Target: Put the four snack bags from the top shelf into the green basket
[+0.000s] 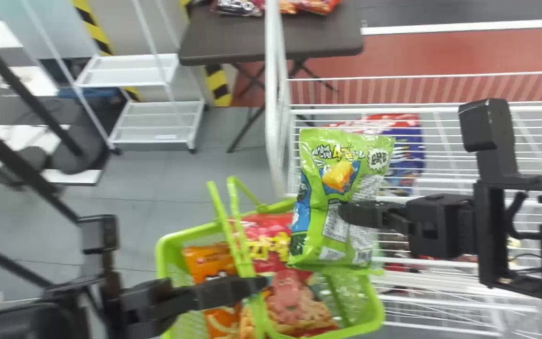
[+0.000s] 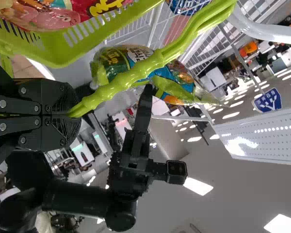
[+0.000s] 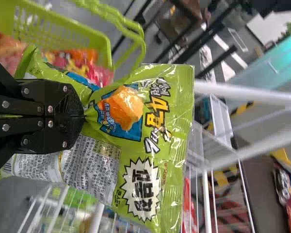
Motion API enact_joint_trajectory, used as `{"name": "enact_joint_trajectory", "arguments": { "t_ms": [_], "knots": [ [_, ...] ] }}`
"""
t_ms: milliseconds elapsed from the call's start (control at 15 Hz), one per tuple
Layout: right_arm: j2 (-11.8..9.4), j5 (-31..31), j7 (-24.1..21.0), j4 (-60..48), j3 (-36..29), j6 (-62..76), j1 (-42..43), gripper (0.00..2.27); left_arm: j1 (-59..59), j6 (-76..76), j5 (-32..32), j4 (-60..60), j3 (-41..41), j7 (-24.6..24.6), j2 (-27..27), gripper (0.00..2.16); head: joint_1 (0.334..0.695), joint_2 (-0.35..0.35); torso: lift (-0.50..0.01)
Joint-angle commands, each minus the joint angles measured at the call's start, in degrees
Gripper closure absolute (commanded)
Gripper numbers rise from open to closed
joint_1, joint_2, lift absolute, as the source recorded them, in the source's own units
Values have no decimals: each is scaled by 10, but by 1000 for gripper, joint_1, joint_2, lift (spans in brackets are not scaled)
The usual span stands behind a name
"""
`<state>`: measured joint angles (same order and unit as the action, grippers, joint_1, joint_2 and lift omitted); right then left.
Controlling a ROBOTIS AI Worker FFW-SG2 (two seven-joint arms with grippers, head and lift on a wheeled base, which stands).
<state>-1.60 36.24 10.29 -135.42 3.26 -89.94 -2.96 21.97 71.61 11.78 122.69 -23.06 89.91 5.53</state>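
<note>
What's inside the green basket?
A red bag and an orange bag show inside the basket. Anything beneath them is covered, so can't say if there's more. In the head view, the left fingers and green bag hide parts too.

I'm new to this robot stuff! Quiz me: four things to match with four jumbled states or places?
1. green snack bag
2. left claw
3. orange snack bag
4. dark table

A. bearing other snack bags
B. inside the basket
C. gripped by the right claw
D. shut on the basket handle

1-C, 2-D, 3-B, 4-A
</note>
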Motion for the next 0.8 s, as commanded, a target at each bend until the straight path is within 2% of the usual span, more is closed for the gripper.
{"name": "enact_joint_trajectory", "arguments": {
  "t_ms": [0,267,733],
  "knots": [
    [12,7,-4,23,28,-1,7,2246,0,1,2,0,1,7,0,2148,695,268,-4],
    [16,20,-12,119,76,-1,23,2246,-3,2,18,4,3,7,0,2148,695,350,-4],
    [13,-11,-34,265,148,-1,96,2213,1,13,31,15,6,7,4,2148,695,350,-4]
  ]
}}
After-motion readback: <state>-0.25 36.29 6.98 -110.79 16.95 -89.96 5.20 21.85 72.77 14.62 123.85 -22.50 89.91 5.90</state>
